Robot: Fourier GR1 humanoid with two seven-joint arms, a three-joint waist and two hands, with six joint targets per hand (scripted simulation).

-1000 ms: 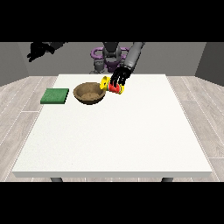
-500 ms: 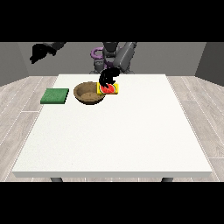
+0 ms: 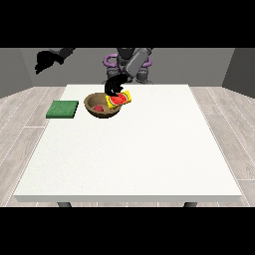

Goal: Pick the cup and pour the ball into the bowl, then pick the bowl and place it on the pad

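Far left of front view: hand at the view's left (image 3: pixel 46 61) is hanging raised off the surface's far-left corner, well apart from everything; fingers look curled w/ nothing in them.

Next, green pad (image 3: pixel 63 109) is lying flat on the white surface (image 3: pixel 134 149) near its left edge, nothing on it.

Just right of pad, w/ a gap between: brown bowl (image 3: pixel 101 105) is sitting upright on the surface. Inside it a red ball (image 3: pixel 99 107) is resting on the bowl's floor, left of centre.

Over the bowl's right rim: yellow cup (image 3: pixel 121 100) is being held tipped over, mouth turned down to the bowl, red print on its outer side showing. Cup's lower edge is overlapping the bowl's rim; can't tell if they're touching. Hand at the view's right (image 3: pixel 113 86) is gripping the cup from above/behind, fingers wrapped on it.

Vs 0.5 s ago: cup is tipped further and sitting a bit more over the bowl; ball is now showing inside the bowl, where none was plain before. Hand at the view's right is further left and slightly higher, toward the bowl. Hand at the view's left is roughly where it was, still up. Bowl and pad aren't shifting; bowl not on the pad yet.
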